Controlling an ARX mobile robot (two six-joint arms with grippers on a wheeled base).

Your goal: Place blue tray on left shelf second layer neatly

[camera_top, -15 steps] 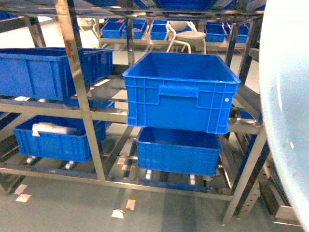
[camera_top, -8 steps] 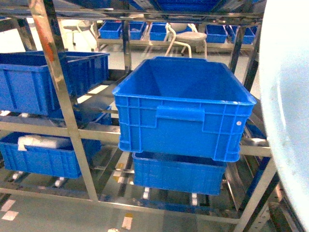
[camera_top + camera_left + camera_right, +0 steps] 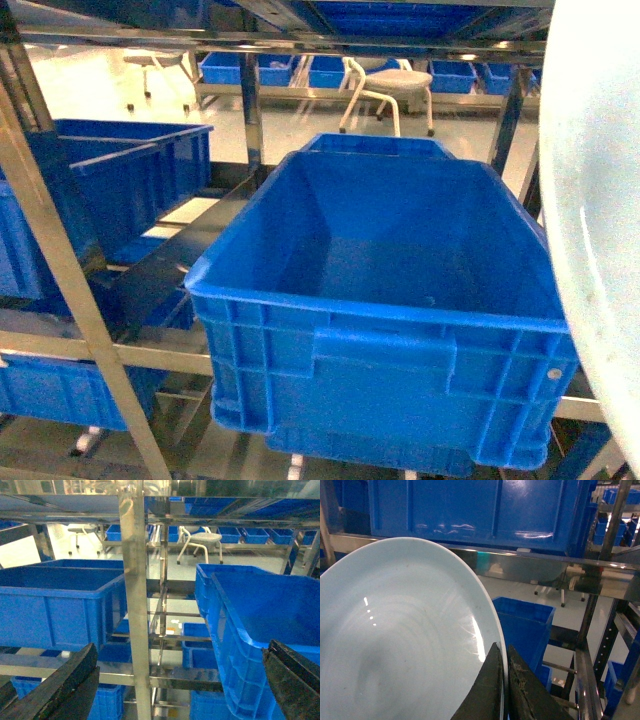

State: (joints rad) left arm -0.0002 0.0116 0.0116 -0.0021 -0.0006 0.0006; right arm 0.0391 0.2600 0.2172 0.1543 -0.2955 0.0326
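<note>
The blue tray, a pale sky-blue shallow dish, fills the left of the right wrist view and shows as a pale curve at the right edge of the head view. My right gripper is shut on its rim, one finger on each side. The left gripper hangs open and holds nothing, facing a steel upright. The left shelf second layer is the shiny steel tier with a front rail that carries dark-blue crates; the same rail crosses low in the left wrist view.
A deep dark-blue crate sits on the tier straight ahead, close to me. Another crate stands in the left bay, with one below it. A white stool and a far row of crates lie behind the rack.
The head view has closed in on the rack, and the middle crate now looms much larger and lower in the frame. The tray stays at the right edge.
</note>
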